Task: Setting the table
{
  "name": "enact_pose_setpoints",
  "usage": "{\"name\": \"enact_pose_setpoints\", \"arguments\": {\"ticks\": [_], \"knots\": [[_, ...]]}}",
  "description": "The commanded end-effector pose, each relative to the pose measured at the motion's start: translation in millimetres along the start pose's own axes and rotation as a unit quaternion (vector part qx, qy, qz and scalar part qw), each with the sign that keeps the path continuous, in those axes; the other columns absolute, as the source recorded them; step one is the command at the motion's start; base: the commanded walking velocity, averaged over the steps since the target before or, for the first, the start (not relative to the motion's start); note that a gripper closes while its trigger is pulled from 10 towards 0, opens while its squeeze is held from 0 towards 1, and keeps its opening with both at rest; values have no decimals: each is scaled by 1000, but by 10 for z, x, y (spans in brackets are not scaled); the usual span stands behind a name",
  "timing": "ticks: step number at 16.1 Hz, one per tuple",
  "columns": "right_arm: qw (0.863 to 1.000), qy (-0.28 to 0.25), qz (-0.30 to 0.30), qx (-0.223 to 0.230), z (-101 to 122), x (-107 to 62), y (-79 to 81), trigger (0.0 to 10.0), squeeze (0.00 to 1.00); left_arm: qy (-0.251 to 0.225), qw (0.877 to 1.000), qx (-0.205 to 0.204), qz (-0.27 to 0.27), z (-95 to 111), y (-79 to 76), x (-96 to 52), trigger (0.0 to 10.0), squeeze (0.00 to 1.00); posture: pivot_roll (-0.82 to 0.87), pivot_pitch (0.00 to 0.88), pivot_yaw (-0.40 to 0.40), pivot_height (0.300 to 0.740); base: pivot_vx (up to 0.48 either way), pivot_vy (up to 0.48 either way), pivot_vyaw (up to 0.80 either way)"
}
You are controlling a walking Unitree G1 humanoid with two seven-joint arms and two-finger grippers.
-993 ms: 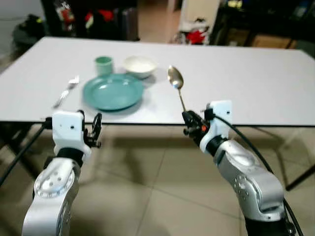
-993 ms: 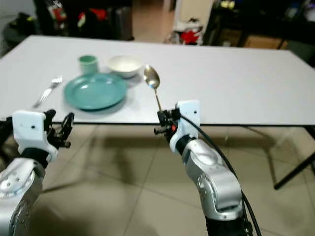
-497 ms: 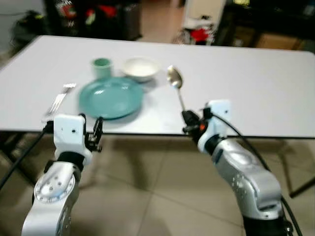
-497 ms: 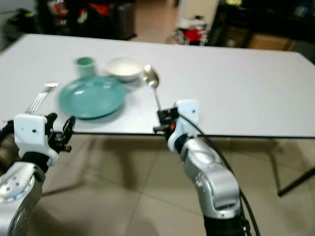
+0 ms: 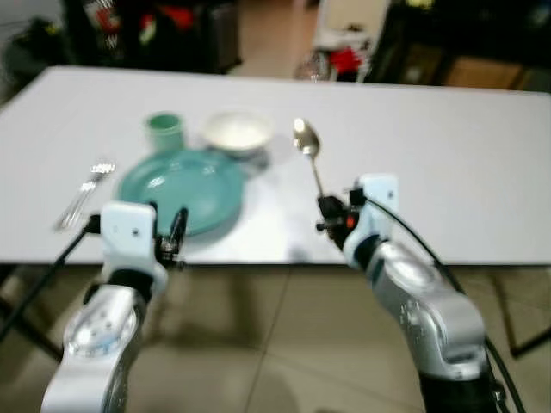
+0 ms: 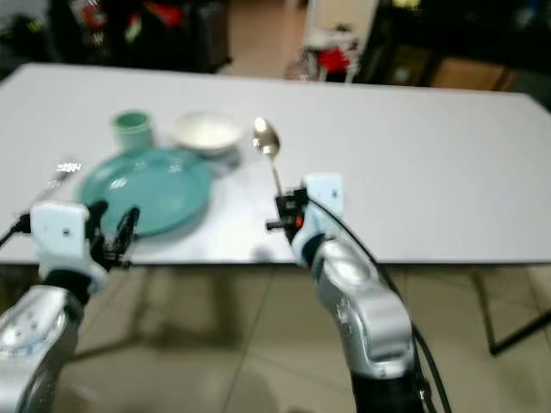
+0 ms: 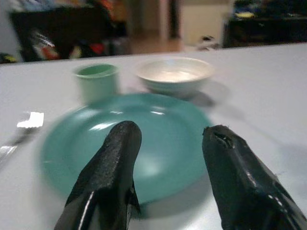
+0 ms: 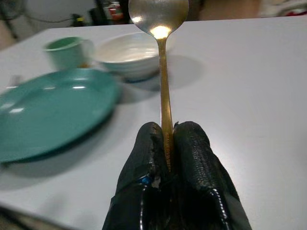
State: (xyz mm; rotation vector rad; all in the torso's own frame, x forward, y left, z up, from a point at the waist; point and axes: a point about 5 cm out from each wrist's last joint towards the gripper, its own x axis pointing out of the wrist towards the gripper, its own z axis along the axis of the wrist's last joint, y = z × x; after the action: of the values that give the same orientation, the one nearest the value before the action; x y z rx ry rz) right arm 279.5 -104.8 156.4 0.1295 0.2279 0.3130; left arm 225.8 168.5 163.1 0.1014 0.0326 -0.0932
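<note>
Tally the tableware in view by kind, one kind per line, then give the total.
Round teal plate: 1
Pale green cup: 1
White bowl: 1
Silver fork: 1
Gold-handled metal spoon, held in the right gripper: 1
Total: 5

Two silver arms raised forward, left gripper [image 7: 168,158] with black fingers spread apart, right gripper [image 8: 167,143] fingers pinched closed
</note>
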Motion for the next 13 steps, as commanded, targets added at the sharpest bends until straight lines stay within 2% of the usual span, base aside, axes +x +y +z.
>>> {"name": "enact_pose_setpoints", "arguments": {"ticks": [1, 4, 6, 9, 11, 13], "knots": [[1000, 3, -11, -1, 20, 9, -26, 10000, 0, -4, 1000, 5, -8, 28, -8, -8, 10000, 0, -36, 62, -28, 740, 341, 0, 0], [1000, 17, -22, -6, -24, 22, -30, 10000, 0, -5, 999, -6, -33, 34, -61, -13, 10000, 0, -34, 64, -26, 740, 100, 0, 0], [999, 34, -34, -13, -78, 53, -48, 10000, 0, 3, 998, 6, -56, 8, -105, -25, 10000, 0, -27, 56, -24, 740, 0, 0, 0], [995, 70, -61, -30, -163, 172, -71, 10000, 0, 2, 996, 16, -89, 17, -155, -23, 10000, 0, -16, 41, -30, 740, 0, 0, 0], [994, 83, -64, -24, -203, 243, -47, 10000, 0, -1, 994, 19, -109, 28, -166, -17, 10000, 0, -8, 32, -38, 740, 0, 0, 0], [992, 99, -67, -38, -208, 393, -5, 10000, 0, 11, 983, 37, -182, 9, -230, -54, 10000, 0, -2, 25, -44, 740, 0, 0, 0]]}}
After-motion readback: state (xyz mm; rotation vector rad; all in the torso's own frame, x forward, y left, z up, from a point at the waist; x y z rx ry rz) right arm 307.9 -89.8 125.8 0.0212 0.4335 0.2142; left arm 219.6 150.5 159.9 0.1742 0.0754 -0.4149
